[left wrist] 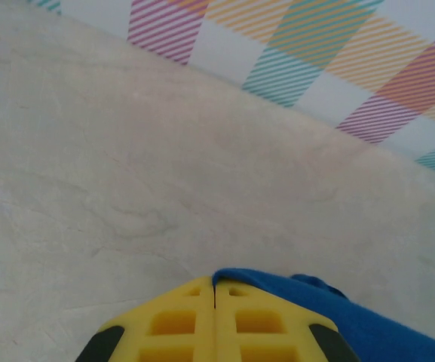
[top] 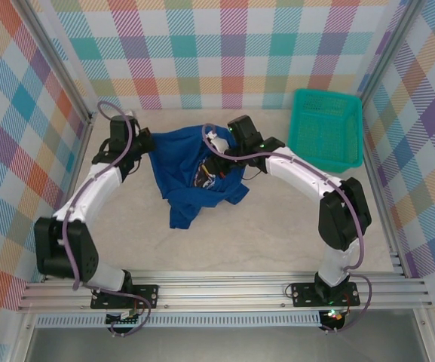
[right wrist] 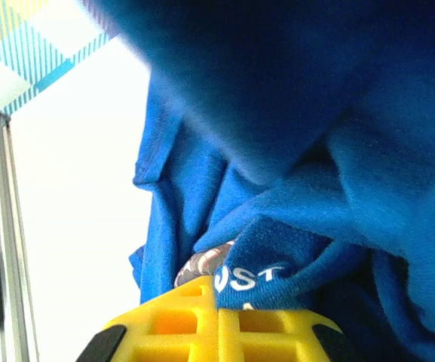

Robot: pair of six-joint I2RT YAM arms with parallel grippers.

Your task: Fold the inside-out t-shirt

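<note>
Left wrist view is showing the left gripper (left wrist: 215, 290) with its yellow fingers (left wrist: 173, 320) pressing flat together, pinching an edge of the royal-blue t-shirt (left wrist: 368, 324) high above the pale table (left wrist: 127, 173). The right gripper (right wrist: 217, 290) is likewise clamping shut on a fold of the shirt (right wrist: 315, 151), beside white lettering (right wrist: 251, 275), with blue cloth crowding its camera.

From the top external camera, the 2 grippers (top: 143, 143) (top: 215, 143) are holding the t-shirt (top: 191, 177) between them at the far middle of the table (top: 277, 234). Both white arms are bowing inward from their bases, elbows out, wrists facing each other. The shirt's upper edge is running left to right between the grips, while its body is draping toward the near edge and narrowing to a crumpled end, so its long axis is lying far to near. A teal mesh basket (top: 324, 96) is sitting well apart at the far right corner, by the plaid walls (top: 202, 45).
</note>
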